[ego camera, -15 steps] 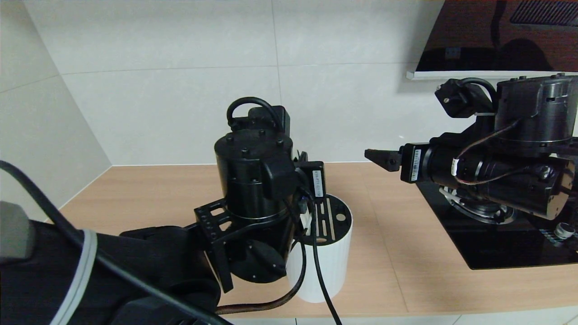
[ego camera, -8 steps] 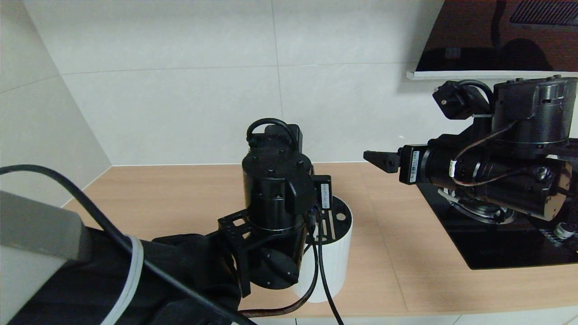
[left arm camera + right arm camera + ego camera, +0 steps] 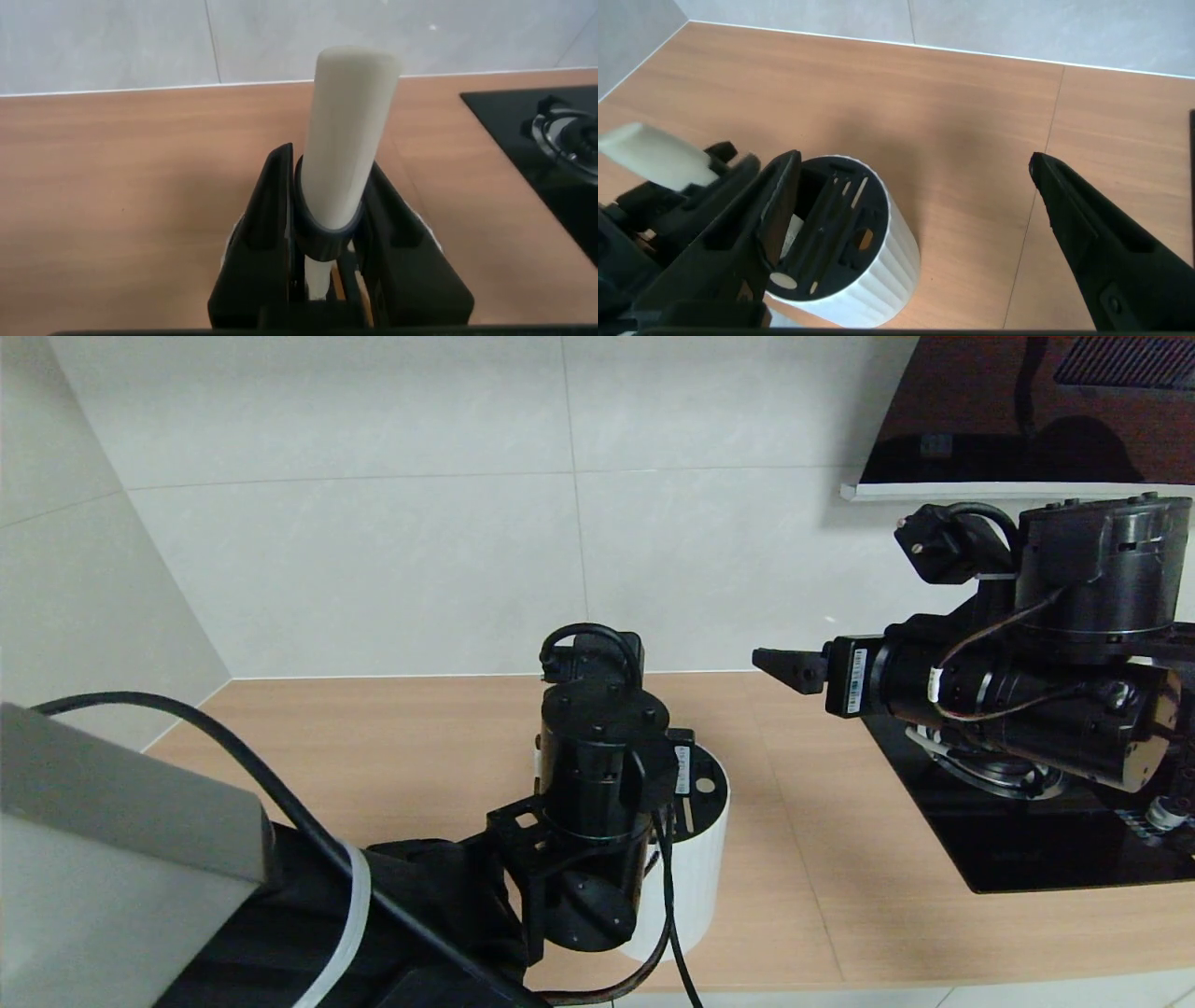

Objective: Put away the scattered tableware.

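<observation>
Overhead, the left arm (image 3: 588,775) masks part of the white holder (image 3: 695,859); wrist views fill in — left pincer (image 3: 332,187) clenched on a cream handle (image 3: 350,121), right pincer (image 3: 915,161) spread wide.

Kitchen — hob (image 3: 1013,847), tiled wall (image 3: 373,523)
</observation>
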You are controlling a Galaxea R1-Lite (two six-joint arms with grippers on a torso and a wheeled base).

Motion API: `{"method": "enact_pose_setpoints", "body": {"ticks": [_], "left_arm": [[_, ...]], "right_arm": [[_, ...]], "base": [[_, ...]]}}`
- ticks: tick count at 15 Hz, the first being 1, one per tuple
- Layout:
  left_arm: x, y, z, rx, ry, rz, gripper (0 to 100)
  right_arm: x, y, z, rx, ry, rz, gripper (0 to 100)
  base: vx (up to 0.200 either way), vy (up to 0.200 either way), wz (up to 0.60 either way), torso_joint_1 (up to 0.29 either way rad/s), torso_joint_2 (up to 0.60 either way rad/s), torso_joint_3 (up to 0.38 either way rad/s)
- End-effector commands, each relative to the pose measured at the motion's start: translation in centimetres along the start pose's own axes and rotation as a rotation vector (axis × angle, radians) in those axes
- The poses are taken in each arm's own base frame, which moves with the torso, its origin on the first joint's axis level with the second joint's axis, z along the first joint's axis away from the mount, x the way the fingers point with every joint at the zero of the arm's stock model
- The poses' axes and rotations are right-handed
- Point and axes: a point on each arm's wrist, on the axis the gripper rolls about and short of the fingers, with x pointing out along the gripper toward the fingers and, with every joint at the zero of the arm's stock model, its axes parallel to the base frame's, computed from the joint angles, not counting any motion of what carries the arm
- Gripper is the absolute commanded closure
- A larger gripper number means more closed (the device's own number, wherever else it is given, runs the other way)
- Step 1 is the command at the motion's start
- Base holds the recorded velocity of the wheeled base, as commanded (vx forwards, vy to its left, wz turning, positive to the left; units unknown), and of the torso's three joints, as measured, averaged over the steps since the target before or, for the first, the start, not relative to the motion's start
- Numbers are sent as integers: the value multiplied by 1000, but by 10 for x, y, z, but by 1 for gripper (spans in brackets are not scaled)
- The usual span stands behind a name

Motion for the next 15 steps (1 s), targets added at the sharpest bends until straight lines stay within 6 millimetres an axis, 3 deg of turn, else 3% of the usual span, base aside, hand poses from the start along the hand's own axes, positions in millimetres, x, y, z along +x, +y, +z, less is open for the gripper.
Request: {"method": "enact_pose_setpoints", "body": {"ticks": [1, 15], "left_arm": [[2, -1, -5, 9, 10, 2, 100], [15, -3, -31, 51, 61, 18, 100]], "right_arm": [[0, 0, 0, 0, 1, 0, 0], [2, 0, -2, -1, 7, -1, 0]], "base": [[0, 0, 0, 0, 0, 0], [0, 0, 0, 0, 0, 0]]}}
